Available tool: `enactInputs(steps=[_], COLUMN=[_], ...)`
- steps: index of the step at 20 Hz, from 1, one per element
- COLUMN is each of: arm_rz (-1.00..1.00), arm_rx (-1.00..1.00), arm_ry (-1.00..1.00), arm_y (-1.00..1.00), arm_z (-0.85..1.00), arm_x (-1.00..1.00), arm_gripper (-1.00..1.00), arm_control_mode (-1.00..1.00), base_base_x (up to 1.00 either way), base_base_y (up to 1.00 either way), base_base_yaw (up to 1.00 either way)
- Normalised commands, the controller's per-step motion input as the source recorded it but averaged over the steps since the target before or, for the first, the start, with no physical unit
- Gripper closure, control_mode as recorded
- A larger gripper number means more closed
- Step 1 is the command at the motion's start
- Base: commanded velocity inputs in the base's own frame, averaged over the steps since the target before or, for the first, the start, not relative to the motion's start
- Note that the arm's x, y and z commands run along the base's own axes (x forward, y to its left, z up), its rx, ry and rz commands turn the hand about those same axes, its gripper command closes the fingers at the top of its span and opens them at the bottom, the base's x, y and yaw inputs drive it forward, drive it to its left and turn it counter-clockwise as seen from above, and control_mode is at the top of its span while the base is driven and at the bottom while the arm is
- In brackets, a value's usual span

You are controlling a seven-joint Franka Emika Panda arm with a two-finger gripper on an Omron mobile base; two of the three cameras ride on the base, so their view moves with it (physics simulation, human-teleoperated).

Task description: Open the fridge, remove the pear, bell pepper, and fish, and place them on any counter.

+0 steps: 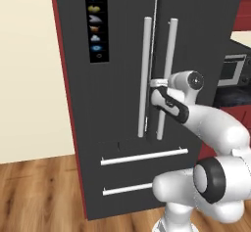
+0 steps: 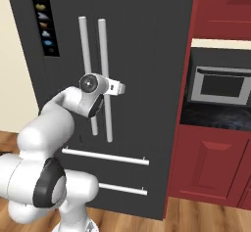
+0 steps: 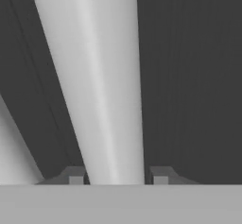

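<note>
The fridge (image 1: 122, 79) stood tall and dark grey straight ahead of the robot, the left door shut and the right door slightly ajar, a thin seam running down between them. Two long silver bar handles hung upright on either side of that seam. The tool (image 3: 118, 178) was around the right-hand door handle (image 1: 166, 74); in the hand view the silver bar stood in the gap between the two dark fingertips (image 3: 75, 176), touching neither. In the left base view the tool (image 1: 158, 85) sat at about mid-height on the bar, and the right base view showed it (image 2: 113, 87) at that handle (image 2: 104, 69) as well. The left-hand door handle (image 1: 144, 74) stood just beside it, untouched.

Below the doors lay two drawers, each with a horizontal silver bar: the upper drawer bar (image 1: 144, 156) and the lower drawer bar (image 1: 127, 189). An icon strip (image 1: 96, 20) ran down the left door: a column of small coloured symbols on black, with no readable lettering and no brand name that could be made out.

A dark red panel edged the fridge's left side, against a cream wall (image 1: 29, 69). To the right stood red cabinets (image 2: 215, 152) with a built-in steel oven (image 2: 220, 84) between them. The floor (image 1: 39, 197) was wood plank.
</note>
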Motion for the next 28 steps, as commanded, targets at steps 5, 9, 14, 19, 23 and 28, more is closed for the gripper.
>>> enactInputs(steps=[5,9,14,19,23,28], arm_rz=[-0.03,-0.06,-0.04,-0.01,0.00,-0.10], arm_rx=[0.00,0.00,0.00,0.00,0.00,-0.05], arm_ry=[-0.01,-0.01,0.00,-0.01,0.00,0.01], arm_y=[-0.56,-0.83,-0.55,-0.33,-0.46,0.13], arm_z=[0.00,0.00,0.05,0.34,0.24,0.57], arm_x=[-1.00,-1.00,-1.00,-1.00,-1.00,-0.81], arm_gripper=[1.00,1.00,1.00,1.00,1.00,-1.00], arm_control_mode=[-1.00,-1.00,-1.00,-1.00,-1.00,-1.00], base_base_x=[0.00,0.00,0.00,0.00,0.00,0.00], base_base_y=[0.00,0.00,0.00,0.00,0.00,0.00], base_base_yaw=[0.00,0.00,0.00,0.00,0.00,0.00])
